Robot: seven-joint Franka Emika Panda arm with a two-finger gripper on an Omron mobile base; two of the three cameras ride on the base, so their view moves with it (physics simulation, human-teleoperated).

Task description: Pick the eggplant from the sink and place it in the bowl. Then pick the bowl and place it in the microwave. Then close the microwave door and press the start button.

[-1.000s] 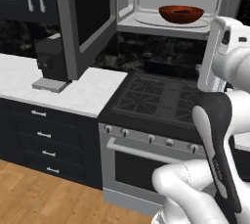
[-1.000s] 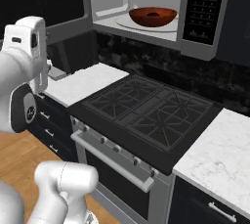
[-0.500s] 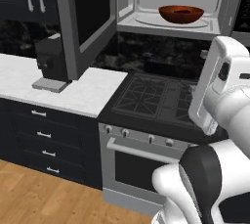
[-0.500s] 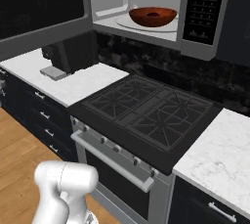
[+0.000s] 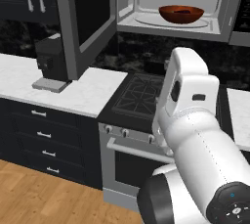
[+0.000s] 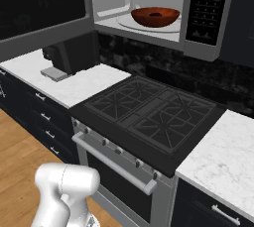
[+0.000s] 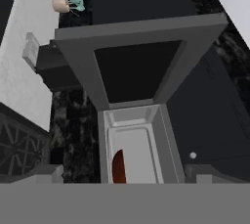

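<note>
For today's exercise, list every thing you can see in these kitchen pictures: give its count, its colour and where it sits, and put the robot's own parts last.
bowl: one, reddish-brown, on the turntable plate inside the microwave; something dark lies in it, too small to name.
microwave: one, dark grey with light grey interior, above the stove.
microwave door: one, dark grey with dark window, swung open to the left.
turntable plate: one, light grey, on the microwave floor.
stove: one, black, with oven handle and knobs, below the microwave.
coffee machine: one, black, on the counter left of the stove.
counter: white marbled, on both sides of the stove.
drawers: dark, with silver handles, under the left counter.
arm: one, white, in front of the stove.
</note>
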